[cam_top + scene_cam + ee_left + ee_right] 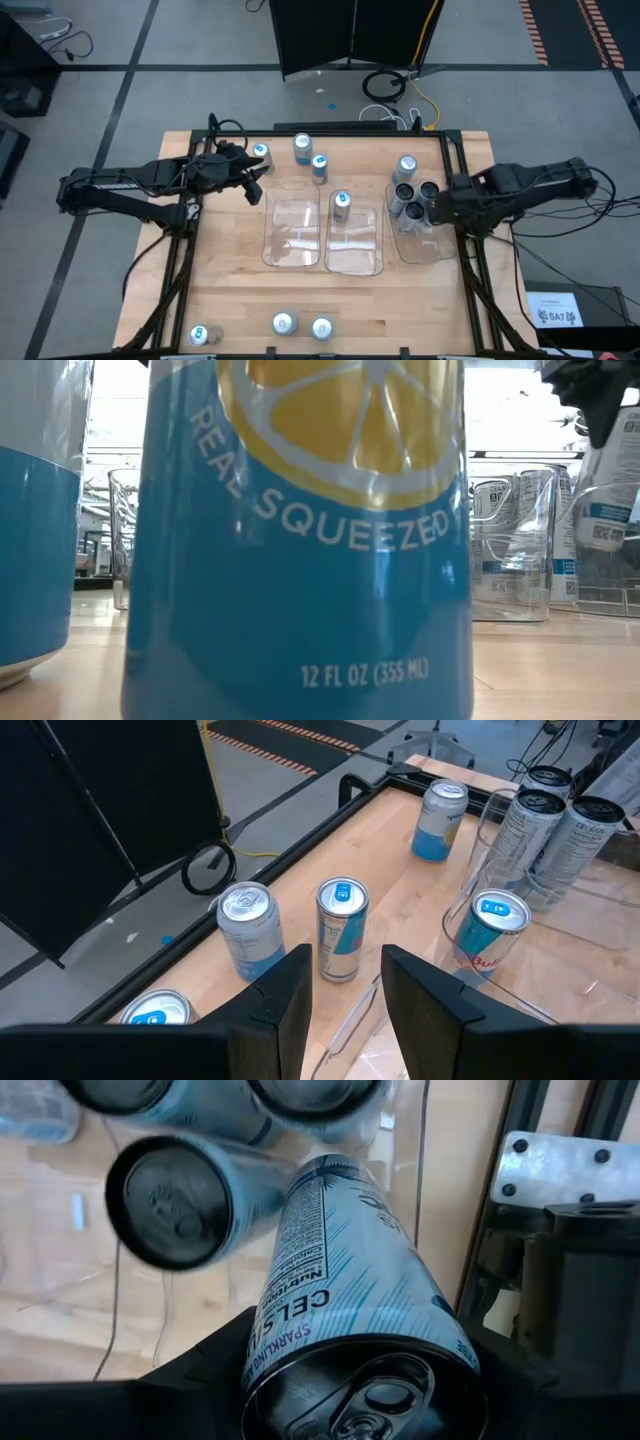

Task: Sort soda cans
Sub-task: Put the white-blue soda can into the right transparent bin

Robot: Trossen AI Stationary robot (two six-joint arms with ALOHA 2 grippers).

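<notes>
Overhead, right hand [432, 212] grips a dark can [360, 1320] — left hand [255, 183] hovers, fingers apart.

Two dark fingers [285, 995] stand parted over the wooden tabletop [390, 850] — nothing between them. Just ahead stand two upright cans [341, 928]; another sits inside a clear tray [520, 1005].
</notes>
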